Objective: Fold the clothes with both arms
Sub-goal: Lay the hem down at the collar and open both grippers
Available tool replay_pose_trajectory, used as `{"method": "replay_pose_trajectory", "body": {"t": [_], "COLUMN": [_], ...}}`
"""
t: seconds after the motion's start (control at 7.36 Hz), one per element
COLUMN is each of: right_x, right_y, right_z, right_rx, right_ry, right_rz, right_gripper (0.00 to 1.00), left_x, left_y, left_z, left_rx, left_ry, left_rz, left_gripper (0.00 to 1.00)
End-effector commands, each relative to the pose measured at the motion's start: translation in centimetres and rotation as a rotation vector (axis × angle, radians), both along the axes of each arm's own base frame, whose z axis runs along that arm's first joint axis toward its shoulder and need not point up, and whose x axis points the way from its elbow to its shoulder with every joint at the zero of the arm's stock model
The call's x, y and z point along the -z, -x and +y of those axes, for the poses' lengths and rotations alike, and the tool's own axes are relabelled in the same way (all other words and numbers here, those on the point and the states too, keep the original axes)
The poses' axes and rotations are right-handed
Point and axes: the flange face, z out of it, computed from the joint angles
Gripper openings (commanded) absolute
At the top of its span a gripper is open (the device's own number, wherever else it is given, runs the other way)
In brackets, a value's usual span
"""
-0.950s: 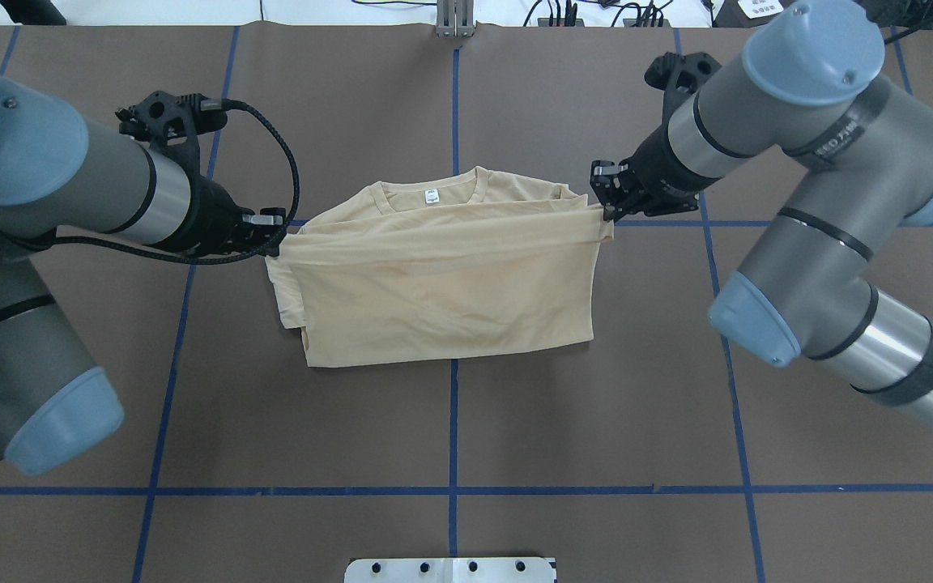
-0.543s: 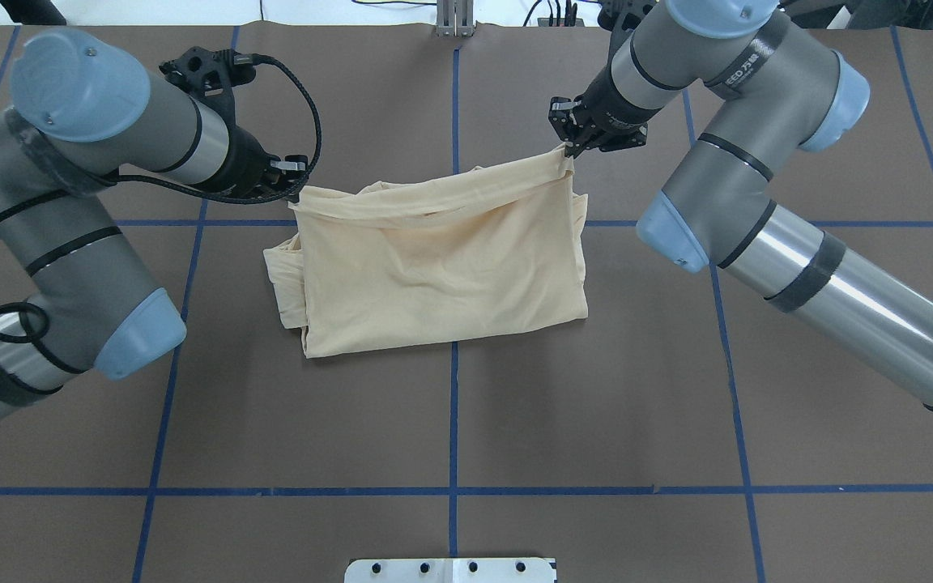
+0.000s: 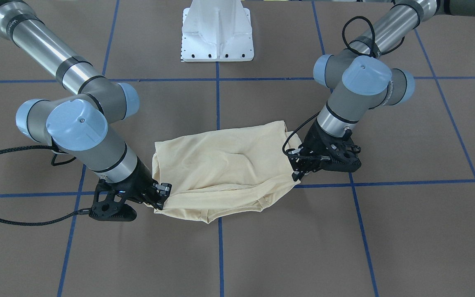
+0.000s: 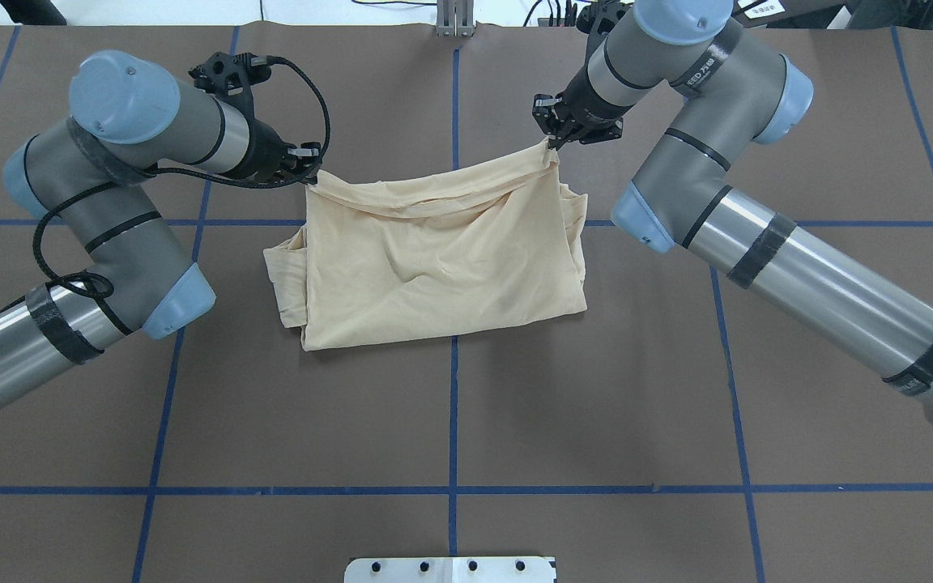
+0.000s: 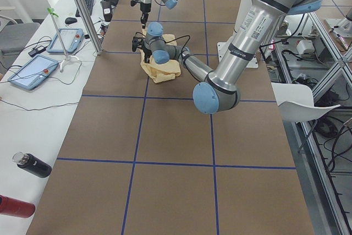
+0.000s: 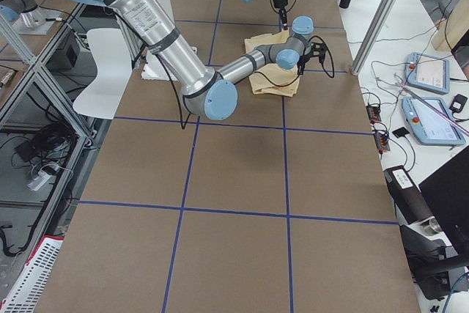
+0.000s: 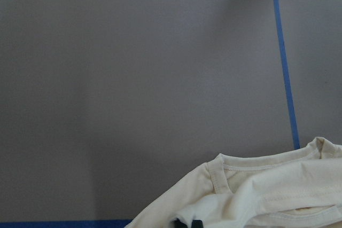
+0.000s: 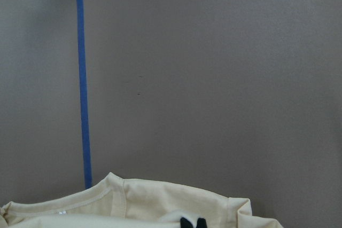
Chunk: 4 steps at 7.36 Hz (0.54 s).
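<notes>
The cream-yellow shirt (image 4: 434, 259) lies folded at the middle of the brown table (image 4: 450, 421), plain side up, with no print showing. Its far edge is lifted and stretched between both grippers. My left gripper (image 4: 310, 172) is shut on the left corner of that edge, and my right gripper (image 4: 551, 139) is shut on the right corner. In the front-facing view the left gripper (image 3: 297, 175) is on the right and the right gripper (image 3: 161, 201) on the left, with the shirt (image 3: 225, 173) sagging between them. The ribbed collar (image 7: 256, 166) shows in the left wrist view.
The white pedestal base (image 3: 217, 31) stands at the robot's side of the table. Blue tape lines (image 4: 453, 421) grid the brown surface. Beyond the table's far edge a side bench holds tablets (image 5: 33, 72) and a black bottle (image 5: 33, 165). A white chair (image 5: 300, 103) stands by the robot.
Both grippers have carried the held edge of the shirt away from the robot, over the collar. The neck label and collar are now covered in the overhead view.
</notes>
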Motion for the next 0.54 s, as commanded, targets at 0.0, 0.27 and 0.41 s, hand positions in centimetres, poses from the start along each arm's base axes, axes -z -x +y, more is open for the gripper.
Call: {"method": "replay_pose_trajectory", "body": {"t": [0.0, 0.27, 0.41], "right_x": [-0.8, -2.0, -2.1], "right_y": [0.4, 0.7, 0.8], "right_z": [-0.6, -0.8, -0.9], "right_rx": [-0.013, -0.017, -0.022], "right_ry": [0.007, 0.02, 0.017], "right_rz": [0.021, 0.04, 0.045], "right_gripper": [0.0, 0.0, 0.0], "left_x": [-4.5, -7.1, -7.6], "left_y": [0.2, 2.5, 2.5], "left_z": [-1.4, -3.4, -3.6], "left_rx": [0.017, 0.057, 0.059], "left_ry": [0.05, 0.084, 0.09], "left_rz": [-0.057, -0.088, -0.094], "left_gripper": [0.0, 0.0, 0.0]}}
